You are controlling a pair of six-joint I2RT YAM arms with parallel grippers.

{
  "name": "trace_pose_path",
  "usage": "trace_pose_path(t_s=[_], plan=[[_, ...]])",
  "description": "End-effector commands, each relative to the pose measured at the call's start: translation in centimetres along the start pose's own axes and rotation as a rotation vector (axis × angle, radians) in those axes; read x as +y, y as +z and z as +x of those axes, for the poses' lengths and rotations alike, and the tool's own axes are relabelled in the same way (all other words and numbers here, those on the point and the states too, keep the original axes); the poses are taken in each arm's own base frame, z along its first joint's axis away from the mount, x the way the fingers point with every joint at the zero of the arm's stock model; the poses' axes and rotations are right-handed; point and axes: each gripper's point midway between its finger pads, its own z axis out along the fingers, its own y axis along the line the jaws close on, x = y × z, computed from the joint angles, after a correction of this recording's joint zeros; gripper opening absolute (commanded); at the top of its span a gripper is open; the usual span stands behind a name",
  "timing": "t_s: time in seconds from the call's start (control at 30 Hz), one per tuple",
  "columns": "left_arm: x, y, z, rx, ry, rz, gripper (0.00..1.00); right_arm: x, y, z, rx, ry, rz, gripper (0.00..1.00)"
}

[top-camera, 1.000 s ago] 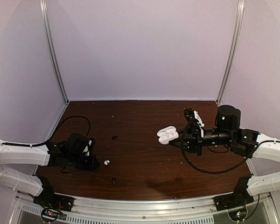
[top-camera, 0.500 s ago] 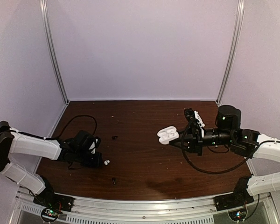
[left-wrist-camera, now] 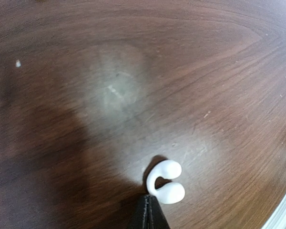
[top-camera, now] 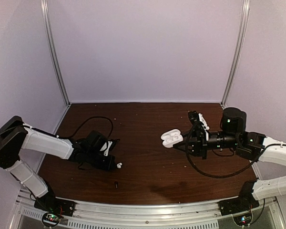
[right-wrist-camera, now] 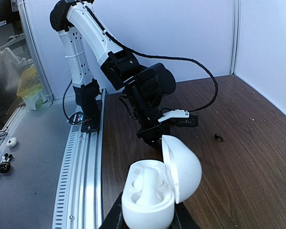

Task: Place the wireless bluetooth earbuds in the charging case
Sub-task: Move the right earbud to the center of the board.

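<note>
The earbud [left-wrist-camera: 171, 193], a tiny glossy white hook-shaped piece, sits low on the table [top-camera: 148, 176] toward 8 o'clock. The left gripper [left-wrist-camera: 150, 202] is closed right down, its tips seemingly nipping the earbud's 7 o'clock rim. That is a shallow hold on hard, slick, near-weightless plastic, so it would likely squirt out or swivel; a bite across the thicker lobe looks safer. The left fingers are mostly cut off at the bottom of the wrist view, so how deep the pinch goes cannot be made out. The charging case [right-wrist-camera: 148, 205] is at about 2 o'clock, lid swung open toward 11 o'clock, clamped at its base by the right gripper [top-camera: 183, 142]. It is rigid and smooth, with a hinge that should not be forced. One hollow holds a white shape, perhaps the other earbud; the second hollow is hidden.
</note>
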Motion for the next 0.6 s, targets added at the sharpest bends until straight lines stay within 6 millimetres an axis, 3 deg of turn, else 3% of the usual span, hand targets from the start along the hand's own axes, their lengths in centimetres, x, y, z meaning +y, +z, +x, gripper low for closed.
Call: trace_pose_path(t_s=[0.0, 0.13, 0.3, 0.4, 0.57], plan=[[-3.4, 1.2, -0.4, 0.019, 0.074, 0.108, 0.02, 0.0, -0.5, -1.1, -0.026, -0.028, 0.014, 0.00], [-5.9, 1.9, -2.2, -0.020, 0.136, 0.158, 0.02, 0.0, -0.6, -1.1, -0.026, -0.028, 0.015, 0.00], [-8.5, 3.1, -2.8, -0.004, 0.184, 0.217, 0.02, 0.0, -0.7, -1.2, -0.028, -0.030, 0.018, 0.00], [-9.4, 3.4, -2.8, 0.006, 0.212, 0.238, 0.02, 0.1, -0.8, -1.2, -0.028, -0.029, 0.019, 0.00], [-9.7, 2.2, -4.2, -0.043, 0.277, 0.213, 0.08, 0.1, -1.0, -1.4, -0.029, -0.033, 0.026, 0.00]])
